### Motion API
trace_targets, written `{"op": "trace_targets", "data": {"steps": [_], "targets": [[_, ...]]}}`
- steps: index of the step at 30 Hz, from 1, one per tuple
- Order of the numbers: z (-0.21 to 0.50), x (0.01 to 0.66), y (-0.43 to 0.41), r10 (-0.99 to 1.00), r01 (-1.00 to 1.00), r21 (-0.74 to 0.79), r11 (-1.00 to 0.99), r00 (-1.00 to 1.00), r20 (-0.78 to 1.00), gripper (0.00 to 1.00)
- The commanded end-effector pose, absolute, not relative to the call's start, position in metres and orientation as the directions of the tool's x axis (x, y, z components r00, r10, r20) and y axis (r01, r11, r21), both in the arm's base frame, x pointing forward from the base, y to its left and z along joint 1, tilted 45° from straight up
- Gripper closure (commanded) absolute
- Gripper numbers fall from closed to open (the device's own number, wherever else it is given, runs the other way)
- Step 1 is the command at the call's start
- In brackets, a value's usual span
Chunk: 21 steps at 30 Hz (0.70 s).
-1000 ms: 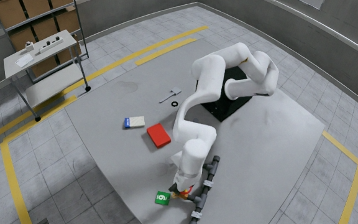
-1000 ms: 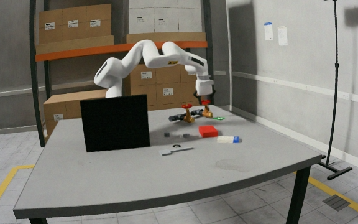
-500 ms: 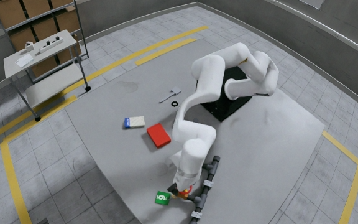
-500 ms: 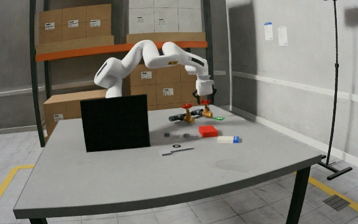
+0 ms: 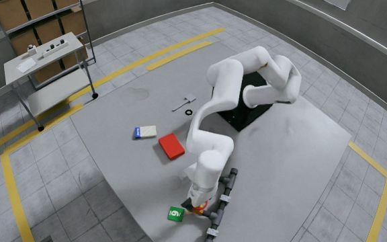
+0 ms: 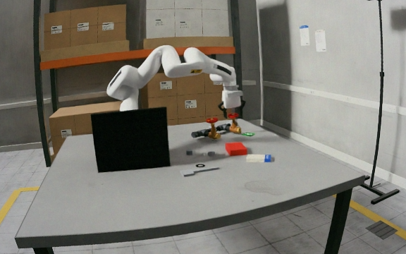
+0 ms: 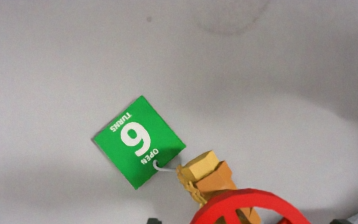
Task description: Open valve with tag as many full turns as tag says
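Note:
A green tag (image 7: pixel 138 141) reading "OPEN 6 TURNS" lies on the table, chained to a brass valve (image 7: pixel 207 176) with a red handwheel (image 7: pixel 247 209). The tag also shows in the top view (image 5: pixel 175 214) and the exterior view (image 6: pixel 248 134). My gripper (image 6: pixel 232 110) is open and hangs just above that tagged valve's handwheel (image 6: pixel 233 115), at the end of a grey pipe (image 5: pixel 222 198). A second brass valve with a red handwheel (image 6: pixel 211 120) stands on the same pipe further along. My fingertips barely show at the bottom edge of the wrist view.
A red block (image 5: pixel 171 146), a white and blue box (image 5: pixel 145 132), a grey flat tool (image 5: pixel 184 102) and a small black ring (image 5: pixel 189 111) lie on the table. The arm's black base box (image 6: pixel 130 139) stands behind. A shelf cart (image 5: pixel 46 64) stands off the table.

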<state>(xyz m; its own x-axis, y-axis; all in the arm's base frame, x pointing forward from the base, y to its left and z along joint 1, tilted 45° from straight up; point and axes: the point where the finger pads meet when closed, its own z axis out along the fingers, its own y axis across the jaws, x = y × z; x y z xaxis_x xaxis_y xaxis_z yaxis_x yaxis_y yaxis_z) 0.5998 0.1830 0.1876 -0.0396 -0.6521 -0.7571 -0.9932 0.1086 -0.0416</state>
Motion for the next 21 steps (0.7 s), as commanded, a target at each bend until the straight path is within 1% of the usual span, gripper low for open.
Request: {"op": "trace_targets", "data": {"steps": [1,7,13,15,21], "targets": [[0.1894,0.6009,0.1816,-0.651,-0.993,-0.044,0.112,-0.04,-0.758,0.0],[0.1894,0.6009,0.1816,-0.649,-0.992,-0.029,0.125,-0.06,-0.758,0.0],[0.1894,0.6009,0.1816,-0.629,-0.978,0.061,0.201,-0.177,-0.757,0.0],[0.1894,0.6009,0.1816,-0.629,-0.978,0.061,0.201,-0.177,-0.757,0.0],[0.1894,0.6009,0.1816,-0.557,-0.9,0.253,0.356,-0.422,-0.716,0.0]]}}
